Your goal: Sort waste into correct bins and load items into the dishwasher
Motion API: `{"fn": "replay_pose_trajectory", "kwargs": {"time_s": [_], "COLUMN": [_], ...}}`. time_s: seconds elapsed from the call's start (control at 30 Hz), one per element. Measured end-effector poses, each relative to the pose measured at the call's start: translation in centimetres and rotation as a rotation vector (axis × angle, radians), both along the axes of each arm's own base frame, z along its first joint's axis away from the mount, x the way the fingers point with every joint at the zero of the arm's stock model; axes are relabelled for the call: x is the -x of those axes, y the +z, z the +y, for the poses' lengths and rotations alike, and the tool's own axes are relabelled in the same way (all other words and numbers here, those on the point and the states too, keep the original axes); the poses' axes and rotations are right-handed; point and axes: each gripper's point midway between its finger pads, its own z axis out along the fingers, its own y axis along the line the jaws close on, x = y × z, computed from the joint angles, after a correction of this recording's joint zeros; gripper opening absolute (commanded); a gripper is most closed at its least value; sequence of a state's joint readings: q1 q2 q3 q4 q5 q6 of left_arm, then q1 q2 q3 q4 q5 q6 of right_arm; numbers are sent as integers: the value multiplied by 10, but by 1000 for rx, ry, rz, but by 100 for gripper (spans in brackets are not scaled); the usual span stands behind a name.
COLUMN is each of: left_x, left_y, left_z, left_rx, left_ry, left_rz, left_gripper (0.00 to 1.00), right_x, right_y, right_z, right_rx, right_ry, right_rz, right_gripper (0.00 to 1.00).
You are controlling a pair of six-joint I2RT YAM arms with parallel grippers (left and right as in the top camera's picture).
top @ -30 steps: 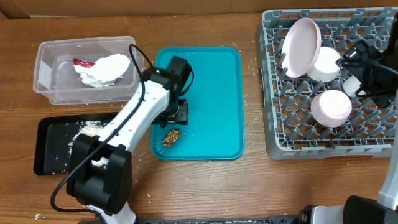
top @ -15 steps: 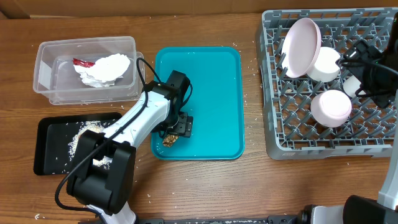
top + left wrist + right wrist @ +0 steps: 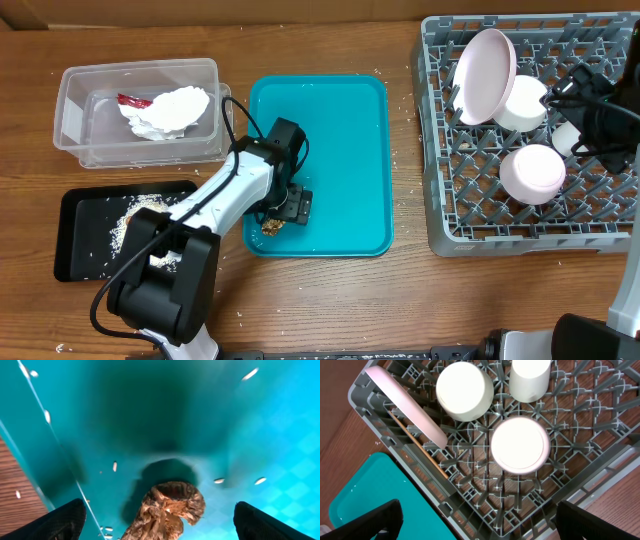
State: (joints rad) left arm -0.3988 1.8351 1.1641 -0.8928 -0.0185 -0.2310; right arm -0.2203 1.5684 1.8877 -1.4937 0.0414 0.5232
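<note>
I have the left gripper [image 3: 159,527] low over the teal tray [image 3: 345,150], jaws spread wide on either side of the small brown chunk [image 3: 172,502] and not gripping it. The chunk lies in the tray's corner nearest the black tray [image 3: 80,240]. That one holds the rice [image 3: 135,215], so I judge the chunk belongs there. The napkin [image 3: 168,108] and red wrapper [image 3: 132,100] sit in the clear tub [image 3: 75,110].

The right gripper [image 3: 480,525] hangs over the rack [image 3: 470,215], jaws released and empty. The plate [image 3: 485,75] leans on edge between pegs, and the bowls [image 3: 533,172] sit upturned, presumably to drain.

The bench [image 3: 330,300] is brown wood, speckled with stray grains. No more of the room shows.
</note>
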Motion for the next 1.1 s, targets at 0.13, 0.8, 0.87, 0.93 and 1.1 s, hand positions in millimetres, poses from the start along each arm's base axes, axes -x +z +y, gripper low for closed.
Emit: {"fn": "replay_pose_trajectory", "kwargs": {"time_s": [0.13,0.8,0.87,0.93,1.1], "left_x": [1,9,13,20,36], "left_y": [-5,-17,-17,-17,-14], "left_z": [0,2,3,5,12], "left_rx": [2,11,5,-3,-30], "left_ry": [-3,-21,-21,-17,15], "left_rz": [-5,3,19,47,118], "left_gripper": [96,51,47,43,38], "right_x": [0,0,0,0,0], "right_y": [0,0,0,0,0], "right_z": [0,0,0,0,0], "right_rx": [0,0,0,0,0], "right_ry": [1,0,0,0,0], "right_rz": [0,0,0,0,0], "right_gripper": [100,100,100,100,100]}}
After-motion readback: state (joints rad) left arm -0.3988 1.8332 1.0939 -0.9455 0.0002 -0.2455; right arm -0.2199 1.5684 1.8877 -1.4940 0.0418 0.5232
